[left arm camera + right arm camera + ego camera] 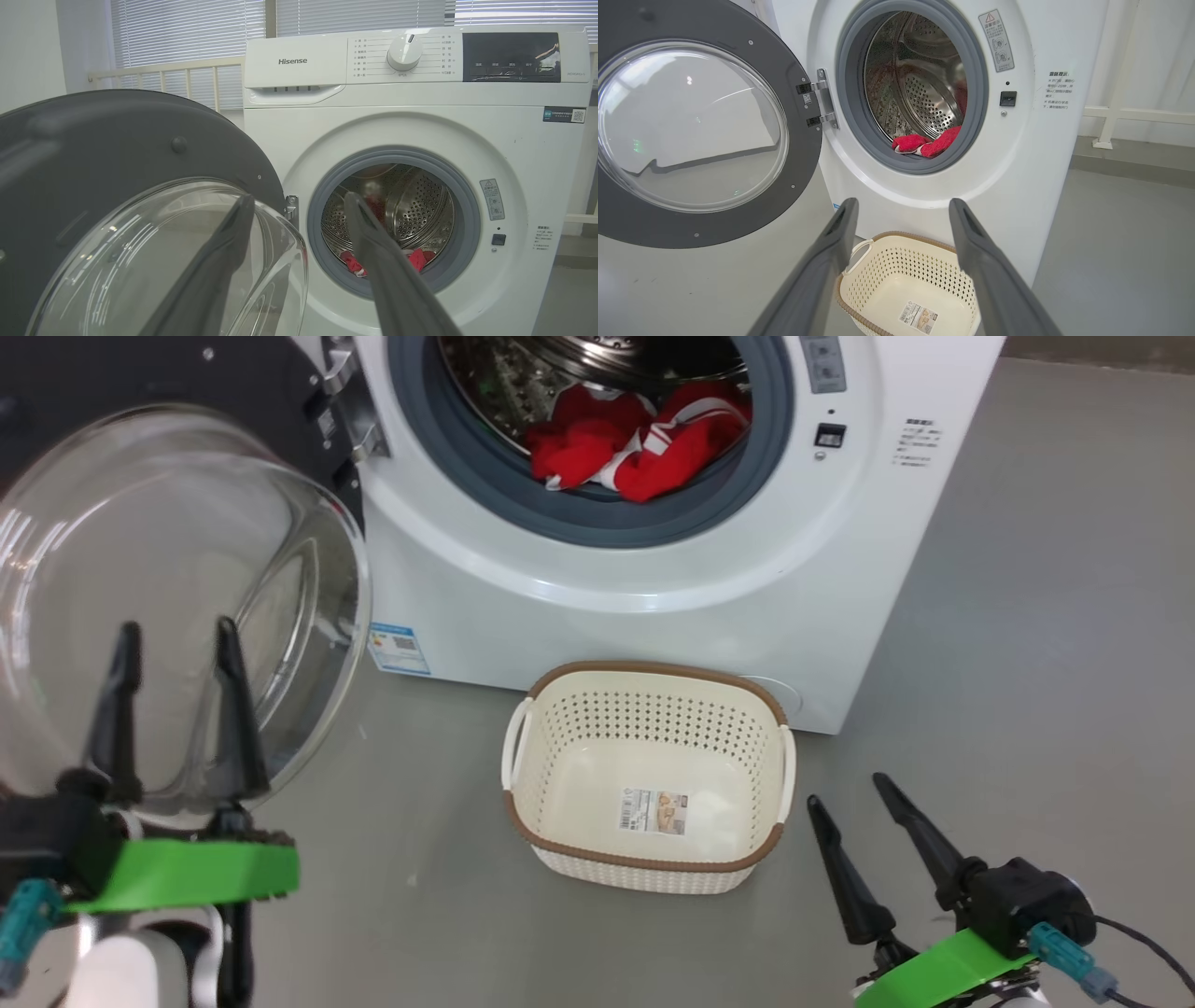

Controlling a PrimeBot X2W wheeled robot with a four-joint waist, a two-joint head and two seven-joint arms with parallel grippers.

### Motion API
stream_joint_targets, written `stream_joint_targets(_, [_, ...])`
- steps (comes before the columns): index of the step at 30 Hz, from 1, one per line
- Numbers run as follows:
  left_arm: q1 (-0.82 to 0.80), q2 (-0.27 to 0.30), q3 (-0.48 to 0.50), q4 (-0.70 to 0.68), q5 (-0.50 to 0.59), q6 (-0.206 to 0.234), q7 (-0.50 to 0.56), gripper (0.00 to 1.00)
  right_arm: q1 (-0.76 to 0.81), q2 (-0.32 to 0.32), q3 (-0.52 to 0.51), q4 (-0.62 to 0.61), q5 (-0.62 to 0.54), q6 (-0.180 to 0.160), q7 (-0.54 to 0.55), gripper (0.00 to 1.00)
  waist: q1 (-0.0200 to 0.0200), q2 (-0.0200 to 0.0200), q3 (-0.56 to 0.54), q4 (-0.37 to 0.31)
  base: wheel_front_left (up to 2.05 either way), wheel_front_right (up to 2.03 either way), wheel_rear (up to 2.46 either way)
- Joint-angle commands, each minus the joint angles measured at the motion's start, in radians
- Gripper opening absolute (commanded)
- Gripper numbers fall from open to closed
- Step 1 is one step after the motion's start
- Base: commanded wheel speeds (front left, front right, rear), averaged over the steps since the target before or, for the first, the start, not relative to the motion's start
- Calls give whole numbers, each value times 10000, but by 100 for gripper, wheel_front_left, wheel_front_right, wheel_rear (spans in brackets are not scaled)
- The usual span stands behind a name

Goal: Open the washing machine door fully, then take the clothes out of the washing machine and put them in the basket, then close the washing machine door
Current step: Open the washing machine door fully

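Observation:
The white washing machine (653,579) stands ahead with its round door (168,579) swung out to the left, glass bowl facing me. Red clothes (644,443) with white trim lie at the drum's front lip, also seen as clothes (927,143) and clothes (416,257). The cream basket (546,709) sits empty on the floor below the opening. My left gripper (177,649) is open, its fingers in front of the door's glass, holding nothing. My right gripper (845,789) is open low at the right, just right of the basket.
Grey floor (1027,663) lies open to the right of the machine. A white railing (1134,114) and window blinds (187,28) stand behind it. The door (691,126) reaches out over the floor on the left.

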Motion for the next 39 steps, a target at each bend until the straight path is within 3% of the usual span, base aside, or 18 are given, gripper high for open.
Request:
stream_joint_targets(1, [127, 231, 103, -382, -181, -95, 129, 100, -265, 17, 50, -229, -30, 62, -128, 100, 0, 0, -130, -307, 0, 0, 0])
stream_joint_targets(8, [1065, 220, -577, -698, -953, -362, 378, 100, -340, 17, -554, -552, -196, 62, -133, 100, 0, 0, -146, -1148, 0, 0, 0])
stream_joint_targets(24, [2636, 532, -794, -529, -1182, -380, 140, 100, -130, 17, -1193, -1042, -483, 62, -135, 100, 0, 0, -430, -2939, 0, 0, 0])
stream_joint_targets(39, [3342, 674, -789, 308, -1091, -179, 21, 100, 671, 17, -1386, -1220, -747, 62, -135, 100, 0, 0, -1075, -3266, 0, 0, 0])
